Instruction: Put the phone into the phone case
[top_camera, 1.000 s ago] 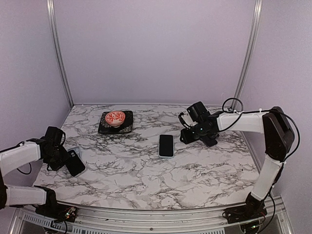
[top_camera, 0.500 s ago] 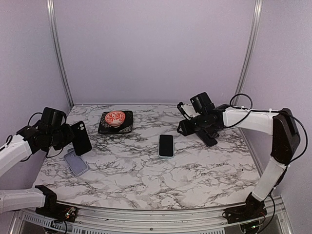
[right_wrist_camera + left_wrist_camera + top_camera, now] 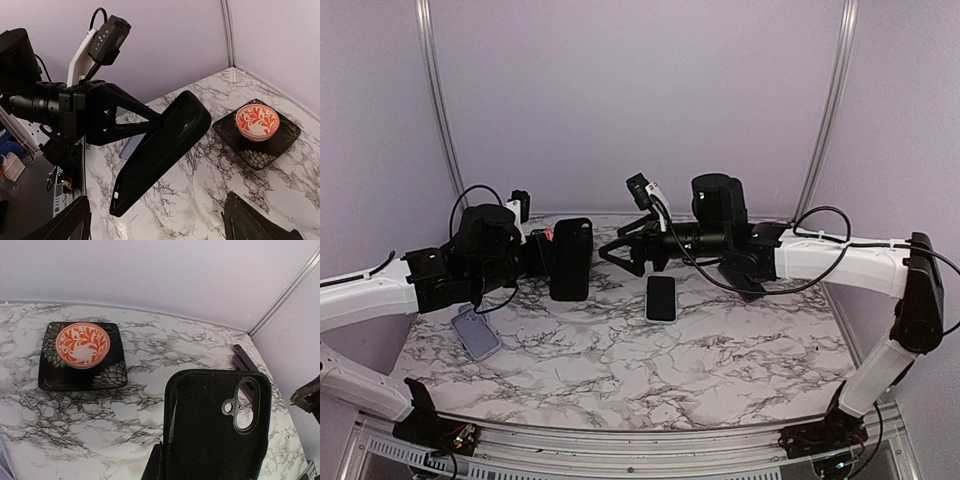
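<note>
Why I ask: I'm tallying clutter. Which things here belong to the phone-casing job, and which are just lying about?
For the job:
black phone case, held aloft
phone, lying flat

Lying about:
red-patterned bowl
black plate under it
lavender phone-shaped slab

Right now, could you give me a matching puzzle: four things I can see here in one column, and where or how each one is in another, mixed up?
Things:
1. black phone case
2. phone
3. red-patterned bowl
4. right claw

Places or states:
A. sitting on the black square plate
B. lying flat near the middle of the marble table
C. open, holding nothing
D. held up off the table by the left claw

Pairs: 1-D, 2-B, 3-A, 4-C
</note>
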Controlling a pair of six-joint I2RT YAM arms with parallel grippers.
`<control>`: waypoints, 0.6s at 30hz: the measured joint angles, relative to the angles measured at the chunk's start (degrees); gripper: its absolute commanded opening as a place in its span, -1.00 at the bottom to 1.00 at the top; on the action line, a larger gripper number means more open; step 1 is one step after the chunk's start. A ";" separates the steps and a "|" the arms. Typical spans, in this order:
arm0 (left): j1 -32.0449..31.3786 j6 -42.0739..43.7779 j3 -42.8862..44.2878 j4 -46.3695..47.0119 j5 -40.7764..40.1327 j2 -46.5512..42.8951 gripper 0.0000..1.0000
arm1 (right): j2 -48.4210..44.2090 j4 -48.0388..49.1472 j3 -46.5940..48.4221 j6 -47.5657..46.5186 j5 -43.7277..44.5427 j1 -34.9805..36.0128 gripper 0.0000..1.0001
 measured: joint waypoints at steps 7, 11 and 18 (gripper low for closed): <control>-4.00 3.19 -4.04 12.13 -3.19 -0.02 -1.00 | 7.02 3.93 0.48 5.38 -1.97 1.42 0.42; -5.22 4.42 -5.88 14.75 -4.83 0.02 -1.00 | 8.83 4.68 0.48 6.54 -3.34 2.12 0.17; -6.43 5.79 -7.74 16.79 -7.28 0.00 -1.00 | 10.10 7.02 2.05 8.39 -4.57 2.78 -0.94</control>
